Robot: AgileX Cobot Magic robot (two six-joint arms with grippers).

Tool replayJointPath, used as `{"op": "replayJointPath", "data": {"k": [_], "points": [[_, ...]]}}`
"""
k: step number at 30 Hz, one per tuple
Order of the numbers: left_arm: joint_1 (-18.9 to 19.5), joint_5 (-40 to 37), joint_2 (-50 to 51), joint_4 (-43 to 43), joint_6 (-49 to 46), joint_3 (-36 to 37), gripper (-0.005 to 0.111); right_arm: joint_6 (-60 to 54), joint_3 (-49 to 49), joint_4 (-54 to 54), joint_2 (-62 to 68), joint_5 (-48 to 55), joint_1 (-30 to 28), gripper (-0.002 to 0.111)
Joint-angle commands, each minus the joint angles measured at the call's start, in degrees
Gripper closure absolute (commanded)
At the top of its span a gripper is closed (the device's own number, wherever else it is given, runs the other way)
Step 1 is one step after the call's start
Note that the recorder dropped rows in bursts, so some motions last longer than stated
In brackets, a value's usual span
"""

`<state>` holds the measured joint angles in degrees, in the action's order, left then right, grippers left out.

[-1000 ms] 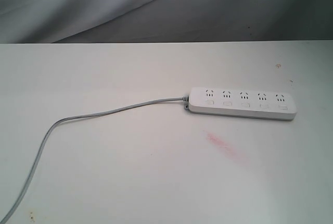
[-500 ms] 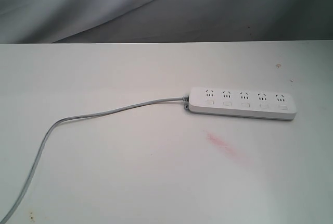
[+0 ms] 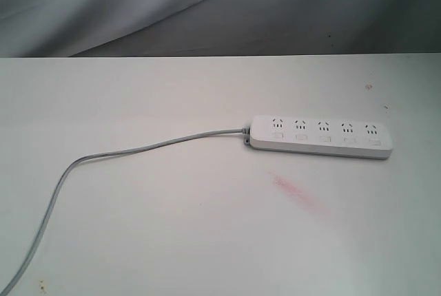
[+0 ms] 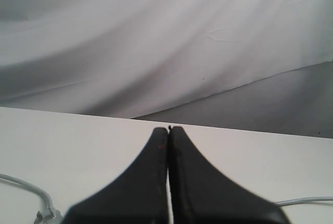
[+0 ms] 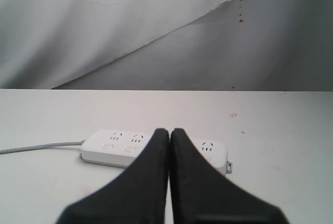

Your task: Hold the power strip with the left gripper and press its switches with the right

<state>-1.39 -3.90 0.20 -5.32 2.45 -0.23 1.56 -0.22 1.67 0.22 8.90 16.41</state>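
I'm looking at a plain white surface marked by a pink smear, with a draped grey cloth behind it. The long flat white plastic power strip lies right of centre, and its light-grey cord trails off to the left. The black left gripper and black right gripper both have their jaws pressed together, clear of the strip. Nothing has shifted since a second ago.

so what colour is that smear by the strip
The smear is pinkish red, clearest in the exterior view.

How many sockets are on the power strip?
5, in one row along the power strip, from its cord end to its free end; none hidden in the exterior view.
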Motion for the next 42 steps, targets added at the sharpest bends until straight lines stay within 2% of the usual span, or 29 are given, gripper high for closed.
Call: {"op": "replayJointPath", "data": {"k": [1, 25, 37, 42], "points": [[0.17, 0.63, -0.20, -0.10, -0.14, 0.23, 0.107, -1.56, 0.22, 0.94, -0.22, -0.68, -0.37, 0.108], [0.17, 0.63, -0.20, -0.10, -0.13, 0.23, 0.107, -2.84, 0.22, 0.94, -0.22, -0.93, -0.70, 0.108], [0.17, 0.63, -0.20, -0.10, -0.13, 0.23, 0.107, -2.84, 0.22, 0.94, -0.22, -0.93, -9.28, 0.108], [0.17, 0.63, -0.20, -0.10, -0.13, 0.23, 0.107, -2.84, 0.22, 0.94, -0.22, -0.93, -10.30, 0.108]]}}
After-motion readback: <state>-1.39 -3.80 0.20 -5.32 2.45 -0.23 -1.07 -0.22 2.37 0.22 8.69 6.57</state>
